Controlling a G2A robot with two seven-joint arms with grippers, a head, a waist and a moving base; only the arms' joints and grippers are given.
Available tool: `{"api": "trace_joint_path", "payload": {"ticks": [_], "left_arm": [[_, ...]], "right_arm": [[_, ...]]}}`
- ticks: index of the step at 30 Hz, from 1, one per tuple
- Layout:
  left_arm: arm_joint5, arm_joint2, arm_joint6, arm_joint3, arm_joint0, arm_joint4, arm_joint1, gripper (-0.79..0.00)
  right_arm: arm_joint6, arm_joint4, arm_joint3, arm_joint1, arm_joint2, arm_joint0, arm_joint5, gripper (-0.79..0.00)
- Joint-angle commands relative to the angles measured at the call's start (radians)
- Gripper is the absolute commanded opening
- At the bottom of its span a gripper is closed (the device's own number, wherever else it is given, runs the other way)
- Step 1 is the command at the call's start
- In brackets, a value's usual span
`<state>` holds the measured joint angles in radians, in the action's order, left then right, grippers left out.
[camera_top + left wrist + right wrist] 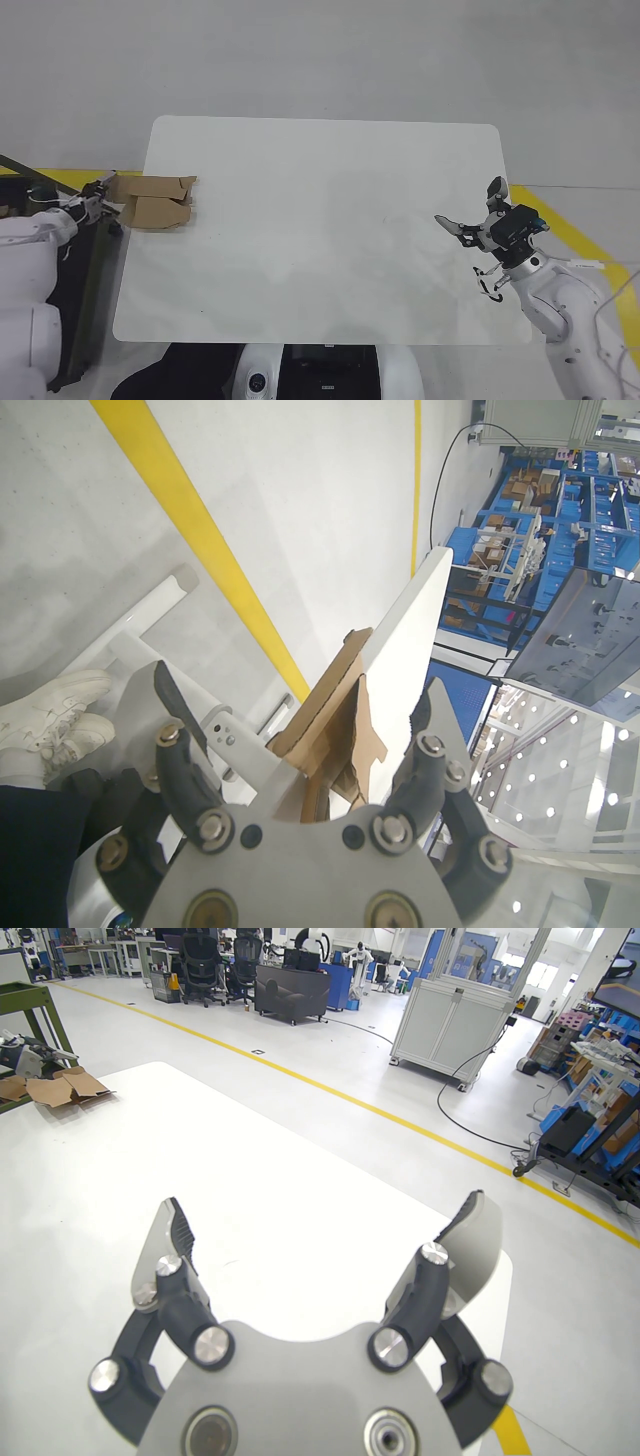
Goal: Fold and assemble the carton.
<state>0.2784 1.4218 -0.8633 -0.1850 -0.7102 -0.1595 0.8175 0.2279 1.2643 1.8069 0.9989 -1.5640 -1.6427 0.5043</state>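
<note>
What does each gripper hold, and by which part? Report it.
Nothing is held. The left gripper is open around one end of the carton, without touching it. The right gripper is open and empty.

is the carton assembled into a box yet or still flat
Not assembled. The carton lies collapsed at the table edge, with loose flaps and no box shape. The left tool is open around its end.

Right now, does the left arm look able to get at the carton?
Probably yes. The left gripper is open at the table edge. The flat carton lies straight ahead of its spread fingers, overhanging that edge, with nothing in between.
</note>
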Motion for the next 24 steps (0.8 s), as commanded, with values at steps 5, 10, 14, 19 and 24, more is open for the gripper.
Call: {"api": "trace_joint_path", "payload": {"ticks": [5,10,14,19,24], "left_arm": [[0.001,-0.006,0.001,-0.003,0.007,0.007,0.008,-0.683],[0.009,-0.003,-0.014,-0.001,0.016,-0.001,0.010,-0.785],[0.032,0.013,-0.047,-0.001,0.025,-0.024,0.003,-0.785],[0.071,0.039,-0.103,-0.014,0.041,-0.068,-0.009,-0.785],[0.122,0.054,-0.163,-0.045,0.059,-0.091,-0.018,-0.785]], "right_arm": [[0.000,0.000,0.000,0.000,0.000,0.000,0.000,0.000],[0.000,0.000,0.000,0.000,0.000,0.000,0.000,0.000],[0.000,0.000,0.000,0.000,0.000,0.000,0.000,0.000],[0.000,0.000,0.000,0.000,0.000,0.000,0.000,0.000],[0.000,0.000,0.000,0.000,0.000,0.000,0.000,0.000]]}}
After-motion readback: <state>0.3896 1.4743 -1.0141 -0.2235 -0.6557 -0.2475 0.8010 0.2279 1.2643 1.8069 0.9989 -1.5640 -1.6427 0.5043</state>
